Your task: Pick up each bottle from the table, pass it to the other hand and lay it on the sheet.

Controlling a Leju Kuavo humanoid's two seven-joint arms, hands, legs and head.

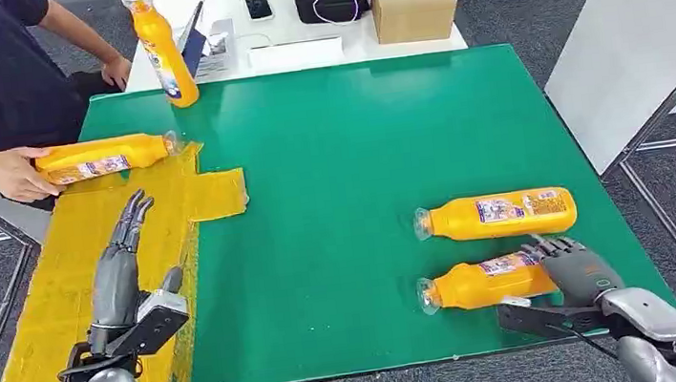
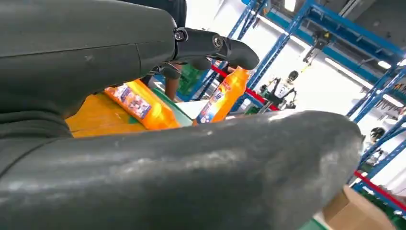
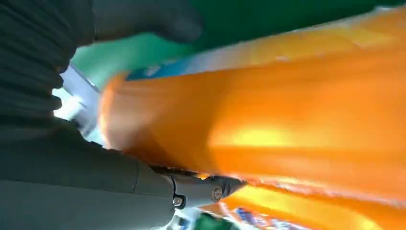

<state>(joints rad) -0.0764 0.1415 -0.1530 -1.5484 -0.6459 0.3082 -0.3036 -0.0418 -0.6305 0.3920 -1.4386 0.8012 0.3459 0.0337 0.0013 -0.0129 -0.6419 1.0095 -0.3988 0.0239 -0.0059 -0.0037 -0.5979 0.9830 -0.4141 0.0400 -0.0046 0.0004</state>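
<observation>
Cupping the base end of the near bottle with the right hand, bottle lying on its side on the green table just beside a second bottle, with no telling whether clamped or merely touching; holding the left hand empty, fingers stretched apart, over the yellow sheet. Risking, by judgement, a lopsided lift from so far toward the base, neck end sagging or slipping out, or nudging the neighbour. Getting the grasp position from the head view, while catching in the right wrist view the orange body lying between thumb and fingers, too blurred for judging contact.
</observation>
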